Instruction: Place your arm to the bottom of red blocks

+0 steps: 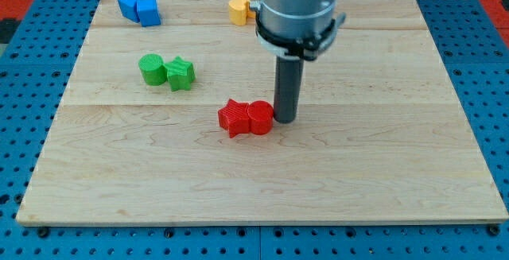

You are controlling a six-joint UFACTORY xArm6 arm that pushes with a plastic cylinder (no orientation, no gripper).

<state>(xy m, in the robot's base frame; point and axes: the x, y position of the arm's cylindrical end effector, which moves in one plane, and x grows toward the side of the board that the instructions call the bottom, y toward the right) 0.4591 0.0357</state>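
Two red blocks lie together near the board's middle: a red star (233,118) on the view's left and a red cylinder (260,118) touching it on the right. My tip (285,120) stands on the board just right of the red cylinder, touching or almost touching its right side. The dark rod rises from there to the arm's grey body at the view's top.
A green cylinder (152,69) and green star (180,74) sit left of centre. Two blue blocks (139,9) lie at the top left. A yellow block (241,9) is at the top, partly behind the arm. The wooden board (382,172) rests on a blue surface.
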